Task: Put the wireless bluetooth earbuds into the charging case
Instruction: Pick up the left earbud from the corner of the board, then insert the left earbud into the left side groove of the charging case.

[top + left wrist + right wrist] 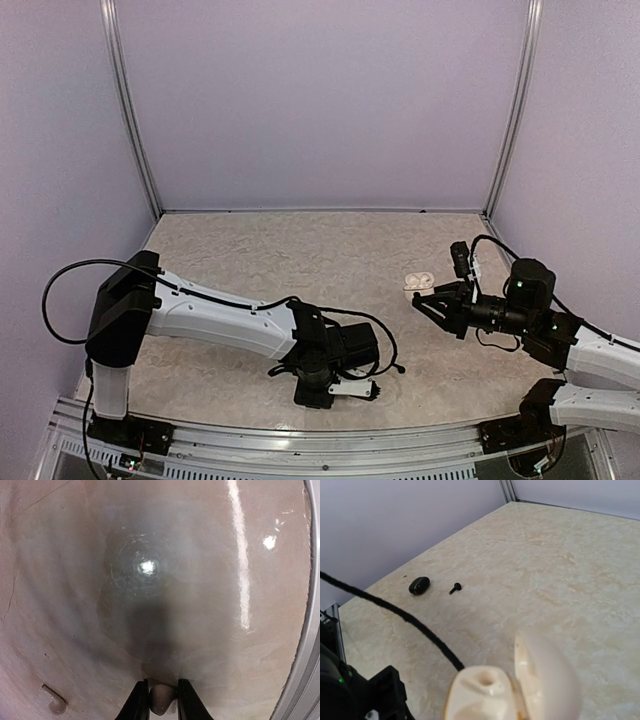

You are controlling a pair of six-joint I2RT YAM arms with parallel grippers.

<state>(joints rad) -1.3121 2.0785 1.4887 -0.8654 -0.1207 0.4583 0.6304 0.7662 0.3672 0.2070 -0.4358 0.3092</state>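
Near centre, the left gripper is down at the table, fingers pinching a small white earbud. The right gripper is clamped on the white charging case at right, lid open, one bare socket showing. The black earbud and the black case lie just apart by the left wall.

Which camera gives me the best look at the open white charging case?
Right wrist: the white charging case fills the foreground, lid open, one socket showing. Top external shows it only as a small white shape at the right gripper. Left wrist does not show it.
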